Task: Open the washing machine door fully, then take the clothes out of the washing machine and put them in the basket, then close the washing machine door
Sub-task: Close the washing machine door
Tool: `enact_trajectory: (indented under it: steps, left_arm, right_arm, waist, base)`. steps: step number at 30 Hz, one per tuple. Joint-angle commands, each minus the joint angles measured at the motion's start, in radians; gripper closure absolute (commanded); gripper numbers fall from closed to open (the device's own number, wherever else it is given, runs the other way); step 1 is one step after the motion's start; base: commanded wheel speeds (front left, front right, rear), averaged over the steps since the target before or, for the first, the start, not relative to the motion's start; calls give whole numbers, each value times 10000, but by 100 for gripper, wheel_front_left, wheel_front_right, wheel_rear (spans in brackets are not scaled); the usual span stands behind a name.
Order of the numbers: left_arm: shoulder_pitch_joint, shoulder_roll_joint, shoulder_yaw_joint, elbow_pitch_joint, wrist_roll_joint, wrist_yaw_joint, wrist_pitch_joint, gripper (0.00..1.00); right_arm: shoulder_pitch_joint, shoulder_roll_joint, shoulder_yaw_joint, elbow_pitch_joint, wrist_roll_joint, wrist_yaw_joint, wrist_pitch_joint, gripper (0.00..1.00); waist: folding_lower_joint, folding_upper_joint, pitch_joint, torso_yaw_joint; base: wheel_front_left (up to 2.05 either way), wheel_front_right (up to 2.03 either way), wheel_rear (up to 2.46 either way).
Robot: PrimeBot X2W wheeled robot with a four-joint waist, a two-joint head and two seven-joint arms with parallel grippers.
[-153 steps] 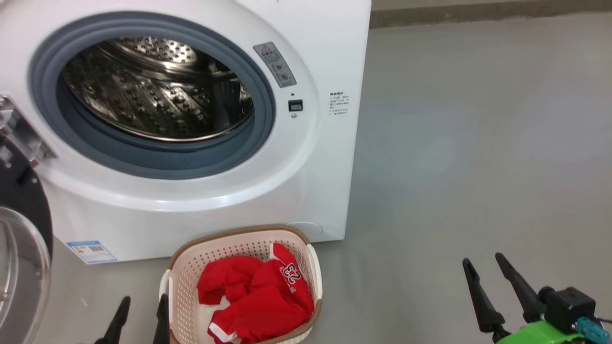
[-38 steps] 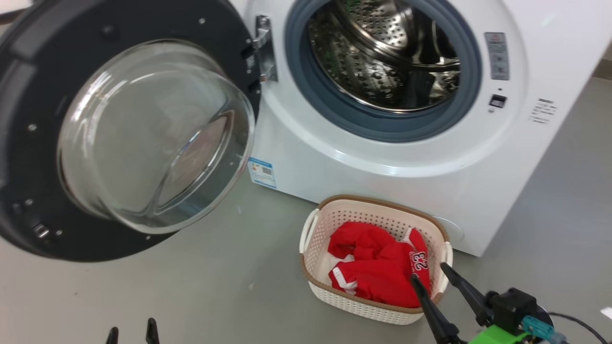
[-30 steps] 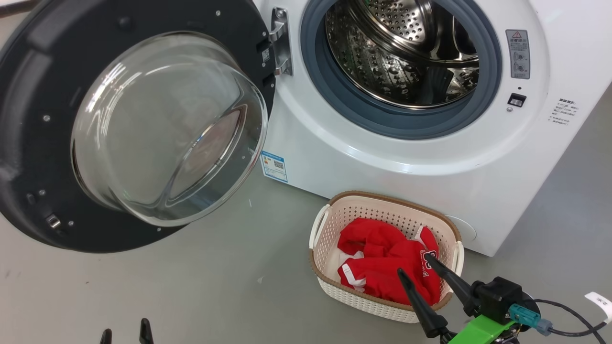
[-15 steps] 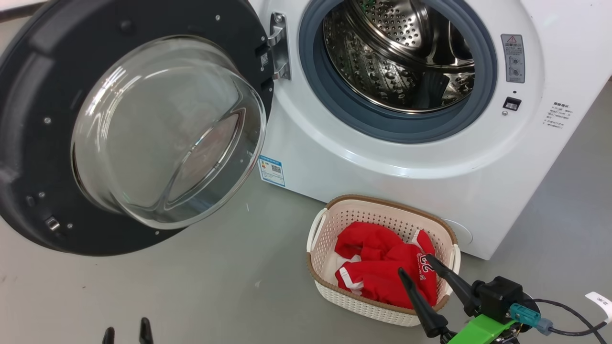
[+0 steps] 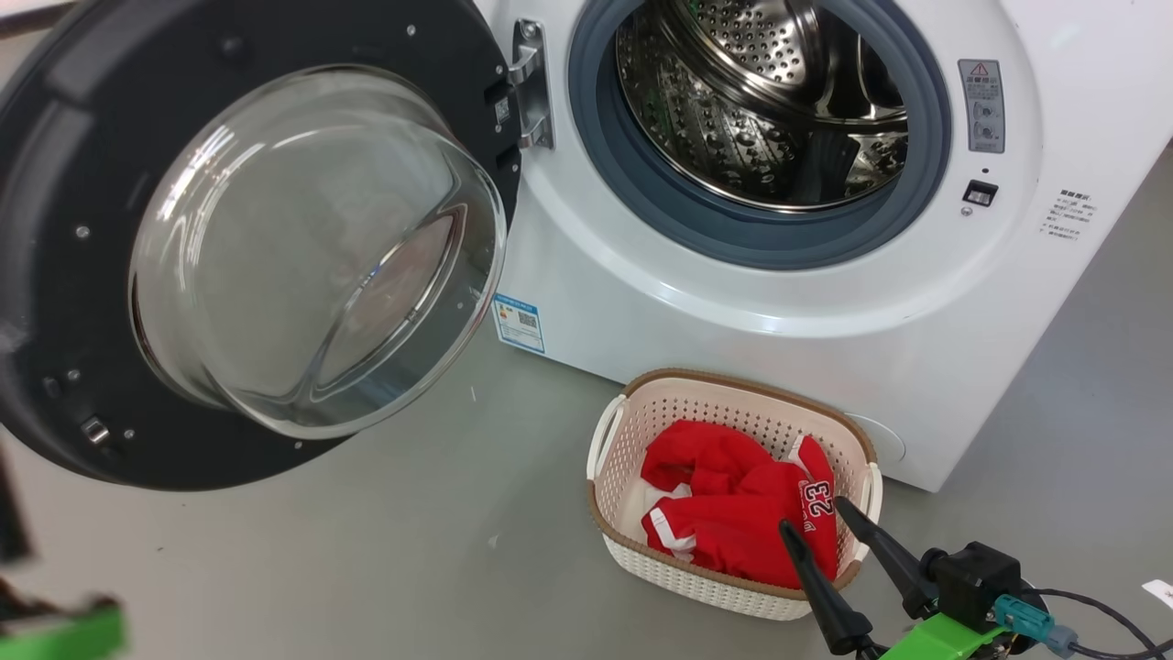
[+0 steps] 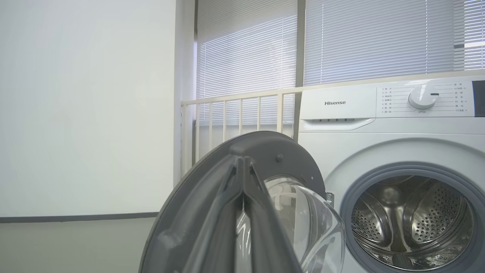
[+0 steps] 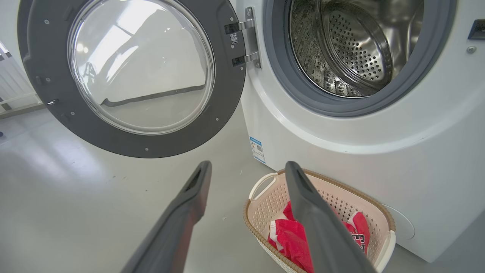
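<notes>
The washing machine door stands swung open to the left, its glass bowl facing me. The white washing machine shows a bare steel drum with no garment visible in it. On the floor in front of the machine sits the cream basket, holding the red clothes with the number 23 showing. My right gripper hangs open over the basket's near right corner, nothing between its fingers. In the left wrist view my left gripper is shut on nothing and points at the door.
Grey floor stretches left of the basket under the open door. A blurred green part of my left arm is at the lower left. A white railing, window blinds and a white wall stand behind the machine. A cable trails at the lower right.
My left gripper has shut, and its fingertips have left the bottom edge of the head view, where a blurred green arm part now shows. The right gripper has shifted slightly right.
</notes>
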Motion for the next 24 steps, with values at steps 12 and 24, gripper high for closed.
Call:
enact_trajectory:
  steps: [12,24]
  left_arm:
    - [-5022,3357,1407,1899,-1586,-498,-49,100]
    - [-8416,5432,882,7608,-4809,-508,692,100]
  right_arm:
    - [21,-122,-161,-421,-291,48,-65,0]
    - [-74,-315,-173,-527,-426,48,-65,0]
  waist:
    - [0,0,494,7]
    - [0,0,1191,-100]
  base:
    - [0,0,0]
    - [0,0,0]
